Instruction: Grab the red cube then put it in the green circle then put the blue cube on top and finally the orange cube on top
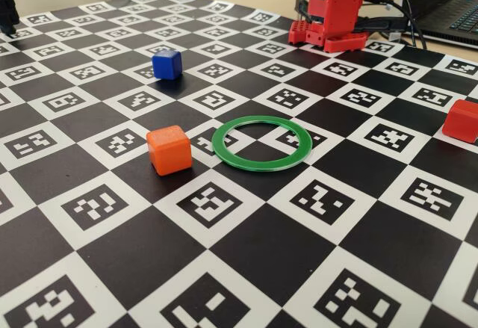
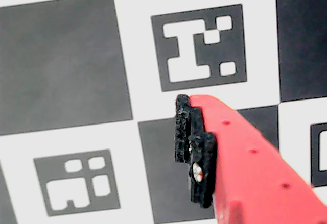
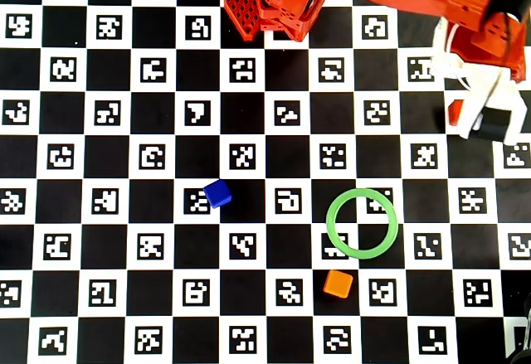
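Checkerboard matting [image 1: 246,246] printed with coded markers is seen under everything. In the overhead view the green circle [image 3: 331,233] is laid flat on it with nothing inside; the orange cube [image 3: 338,283] is found just beyond its rim at about 7 o'clock, and the blue cube [image 3: 217,192] well apart at about 9 o'clock. The red cube [image 3: 455,113] is glimpsed at about 1 o'clock from the ring, mostly hidden beneath the arm's white and red wrist, so that only a sliver is shown. In the fixed view the red cube [image 1: 461,120] is seen at the right edge, resting on the mat. In the wrist view one red finger [image 2: 245,157] with a black pad is shown above the mat, with no cube in sight; whether the gripper is open or closed cannot be told, nor how near it is to the red cube.
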Tool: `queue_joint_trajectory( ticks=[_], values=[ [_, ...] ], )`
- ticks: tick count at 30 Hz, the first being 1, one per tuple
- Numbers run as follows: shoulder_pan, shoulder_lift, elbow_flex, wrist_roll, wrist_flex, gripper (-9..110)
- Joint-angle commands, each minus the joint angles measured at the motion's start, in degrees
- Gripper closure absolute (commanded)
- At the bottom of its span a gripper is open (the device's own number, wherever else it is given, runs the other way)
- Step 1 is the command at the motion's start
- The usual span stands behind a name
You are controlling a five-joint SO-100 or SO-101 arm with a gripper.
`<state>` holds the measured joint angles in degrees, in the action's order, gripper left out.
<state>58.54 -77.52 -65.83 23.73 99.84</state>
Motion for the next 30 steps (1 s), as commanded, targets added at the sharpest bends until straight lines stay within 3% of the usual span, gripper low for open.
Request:
queue_joint_trajectory(
  ticks=[1,30],
  values=[
    [0.4,-1.1,3.1,1.0,1.1,60],
    [-2.3,-4.7,-23.6,0.5,-28.1,59]
  ],
)
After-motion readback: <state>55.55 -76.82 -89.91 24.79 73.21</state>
